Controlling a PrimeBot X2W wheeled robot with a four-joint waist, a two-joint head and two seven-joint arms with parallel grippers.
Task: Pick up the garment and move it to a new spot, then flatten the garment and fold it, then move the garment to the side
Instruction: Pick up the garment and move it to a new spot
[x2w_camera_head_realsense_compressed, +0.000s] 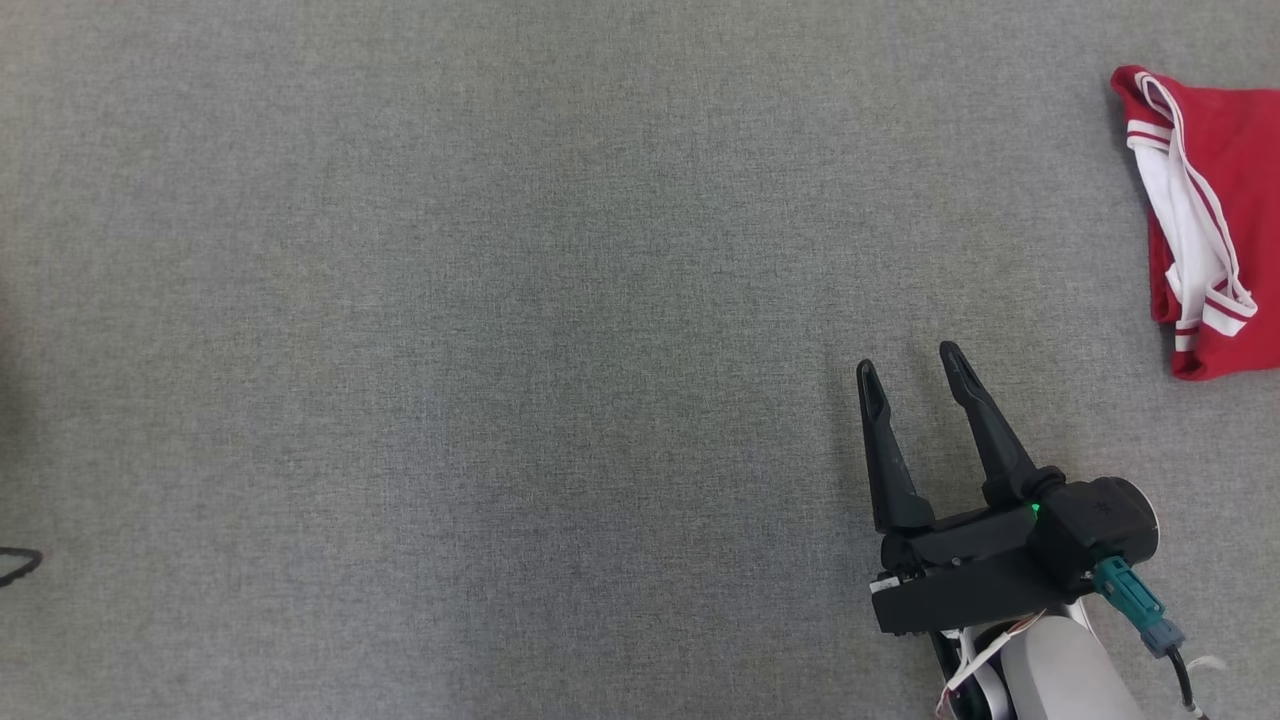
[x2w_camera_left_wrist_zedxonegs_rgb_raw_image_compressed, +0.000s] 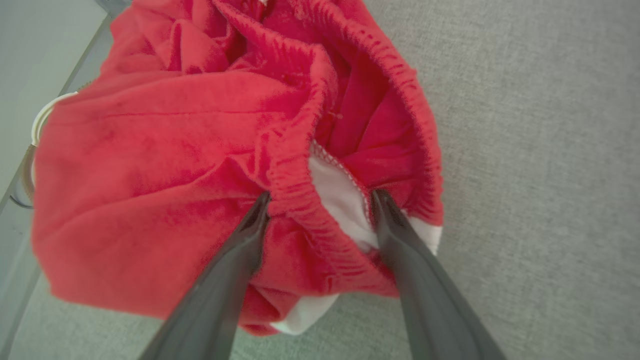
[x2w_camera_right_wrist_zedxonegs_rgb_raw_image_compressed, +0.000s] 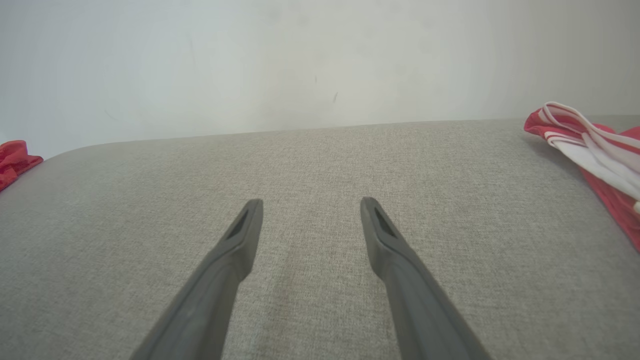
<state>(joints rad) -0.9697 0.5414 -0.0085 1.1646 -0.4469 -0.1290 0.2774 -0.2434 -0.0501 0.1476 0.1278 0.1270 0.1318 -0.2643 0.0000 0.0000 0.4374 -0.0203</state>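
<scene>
A crumpled red garment (x2w_camera_left_wrist_zedxonegs_rgb_raw_image_compressed: 175, 150) with an elastic waistband and white trim lies on the grey cloth surface near its edge. My left gripper (x2w_camera_left_wrist_zedxonegs_rgb_raw_image_compressed: 321, 196) is open, its fingertips pressed into the cloth on either side of a waistband fold. A bit of red cloth (x2w_camera_right_wrist_zedxonegs_rgb_raw_image_compressed: 15, 160) at the far left of the right wrist view may be the same garment. My right gripper (x2w_camera_head_realsense_compressed: 908, 360) hovers open and empty over bare grey cloth at the lower right of the head view. Its fingers spread wide in its own wrist view (x2w_camera_right_wrist_zedxonegs_rgb_raw_image_compressed: 311, 201).
A second red garment with white stripes (x2w_camera_head_realsense_compressed: 1210, 210) lies folded at the right edge, also seen from the right wrist (x2w_camera_right_wrist_zedxonegs_rgb_raw_image_compressed: 590, 145). The grey cloth surface (x2w_camera_head_realsense_compressed: 500, 350) spreads wide to the left. A white ring (x2w_camera_left_wrist_zedxonegs_rgb_raw_image_compressed: 42, 112) pokes out beside the crumpled garment at the surface's edge.
</scene>
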